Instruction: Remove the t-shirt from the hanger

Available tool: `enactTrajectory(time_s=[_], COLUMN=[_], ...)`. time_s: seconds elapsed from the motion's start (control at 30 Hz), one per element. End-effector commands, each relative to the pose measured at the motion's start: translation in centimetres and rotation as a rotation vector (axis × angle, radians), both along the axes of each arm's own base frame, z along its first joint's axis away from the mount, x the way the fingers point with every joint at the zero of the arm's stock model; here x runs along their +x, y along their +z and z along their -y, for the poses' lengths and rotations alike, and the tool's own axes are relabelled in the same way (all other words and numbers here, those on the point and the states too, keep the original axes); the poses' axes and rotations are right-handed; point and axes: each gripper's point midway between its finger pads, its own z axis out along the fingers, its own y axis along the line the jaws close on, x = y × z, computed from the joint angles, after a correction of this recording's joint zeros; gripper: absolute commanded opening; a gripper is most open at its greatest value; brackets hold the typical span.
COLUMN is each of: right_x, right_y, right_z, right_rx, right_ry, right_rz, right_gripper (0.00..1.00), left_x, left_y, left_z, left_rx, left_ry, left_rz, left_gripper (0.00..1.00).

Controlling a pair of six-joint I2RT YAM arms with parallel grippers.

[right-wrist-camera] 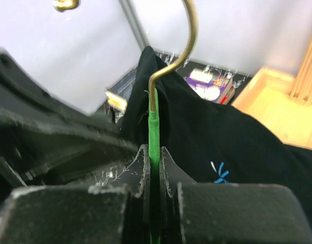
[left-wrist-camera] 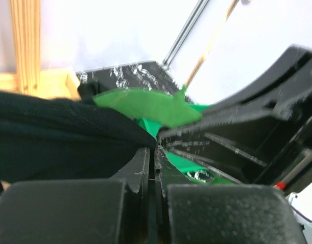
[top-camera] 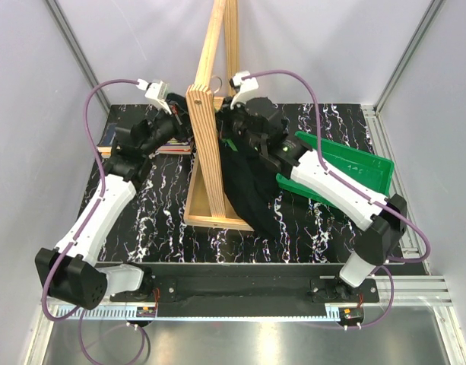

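A black marbled table (top-camera: 156, 205) sat between pale walls (top-camera: 126, 46). From above there were two arms, the left arm (top-camera: 103, 201) and the right arm (top-camera: 331, 182), plus one wooden stand (top-camera: 206, 137), one green tray (top-camera: 354, 160) and one t-shirt (top-camera: 248, 186) drooping beside the stand; its support was hidden behind the wrists. In the left wrist view the left gripper (left-wrist-camera: 154, 152) was closed with the t-shirt's edge at its tips; whether it pinched cloth was unclear. In the right wrist view the right gripper (right-wrist-camera: 154, 152) clamped the hanger (right-wrist-camera: 153, 127) below its hook (right-wrist-camera: 189, 30).
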Motion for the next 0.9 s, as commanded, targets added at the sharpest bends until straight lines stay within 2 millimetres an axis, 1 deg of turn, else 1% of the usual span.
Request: enactTrajectory(time_s=[0.0,0.07,0.1,0.13,0.17,0.23,0.27,0.3,0.33,0.37,0.47,0.5,0.53,0.57,0.6,0.63,0.67,0.7,0.73,0.77,0.8,0.83,0.87], right_x=[-2.3,-2.6,-2.7,-2.7,-2.7,-2.4,-2.3,-1.9,-1.7,-1.7,-1.5,-1.6,-1.8,-1.9,-2.2,-2.3,-2.7,-2.9,-3.0,-3.2,-3.3,-3.4,-3.4], right_y=[-2.3,-3.5,-4.2,-4.4,-4.7,-4.6,-4.5,-4.0,-3.7,-4.2,-3.2,-3.1,-3.0,-3.0,-3.0,-3.2,-2.7,-3.3,-3.3,-3.1,-3.2,-3.2,-3.8], right_z=[-0.9,-0.6,-0.5,-0.5,-0.6,-0.9,-1.0,-1.4,-1.4,-1.4,-1.3,-1.1,-0.9,-0.7,-0.1,0.2,0.7,1.0,1.2,1.5,1.6,1.7,1.5], right_rx=[0.013,-0.002,-0.011,-0.014,-0.011,-0.008,-0.007,-0.001,0.005,-0.014,-0.003,-0.003,-0.002,-0.007,-0.013,-0.023,-0.023,-0.037,-0.046,-0.047,-0.052,-0.057,-0.074], right_ry=[0.131,0.131,0.131,0.129,0.130,0.126,0.126,0.126,0.120,0.118,0.110,0.105,0.105,0.103,0.097,0.091,0.090,0.089,0.090,0.090,0.097,0.108,0.122], right_rz=[-0.001,-0.022,-0.033,-0.039,-0.047,-0.050,-0.053,-0.044,-0.042,-0.059,-0.042,-0.040,-0.039,-0.036,-0.031,-0.026,-0.014,-0.017,-0.009,-0.006,-0.010,-0.009,-0.027], right_gripper=[0.00,0.00,0.00,0.00,0.00,0.00,0.00,0.00,0.00,0.00,0.00,0.00,0.00,0.00,0.00,0.00,0.00,0.00,0.00,0.00,0.00,0.00,0.00], left_x=[-2.9,-3.3,-4.2,-4.9,-6.3,-8.1,-9.1,-9.4,-10.0,-10.2,-9.7,-9.3,-8.8,-7.3,-6.6,-5.9,-4.7,-3.8,-3.2,-2.6,-2.0,-2.1,-2.0], left_y=[4.3,5.0,5.3,6.1,6.4,7.1,7.1,6.9,6.8,6.7,6.2,6.0,5.2,5.2,5.0,4.6,4.4,4.2,4.3,3.8,3.9,4.5,4.6], left_z=[1.2,1.2,1.8,2.2,2.9,3.8,4.3,4.6,5.1,5.3,5.6,5.5,5.4,4.9,4.6,3.9,3.0,1.8,1.0,-0.3,-1.6,-2.4,-2.8], left_rx=[-0.019,-0.034,-0.043,-0.061,-0.067,-0.084,-0.074,-0.051,-0.037,-0.026,-0.008,0.001,0.016,0.023,0.035,0.043,0.034,0.027,0.010,-0.015,-0.030,-0.052,-0.067], left_ry=[-0.079,-0.100,-0.161,-0.203,-0.290,-0.379,-0.429,-0.445,-0.464,-0.466,-0.443,-0.428,-0.405,-0.324,-0.281,-0.235,-0.153,-0.091,-0.044,0.029,0.079,0.108,0.119], left_rz=[0.126,0.155,0.163,0.208,0.230,0.269,0.280,0.302,0.290,0.294,0.286,0.285,0.245,0.227,0.212,0.187,0.161,0.142,0.132,0.102,0.101,0.123,0.127], left_gripper=[0.00,0.00,0.00,0.00,0.00,0.00,0.00,0.00,0.00,0.00,0.00,0.00,0.00,0.00,0.03,0.08,0.17,0.31,0.39,0.45,0.48,0.57,0.60])
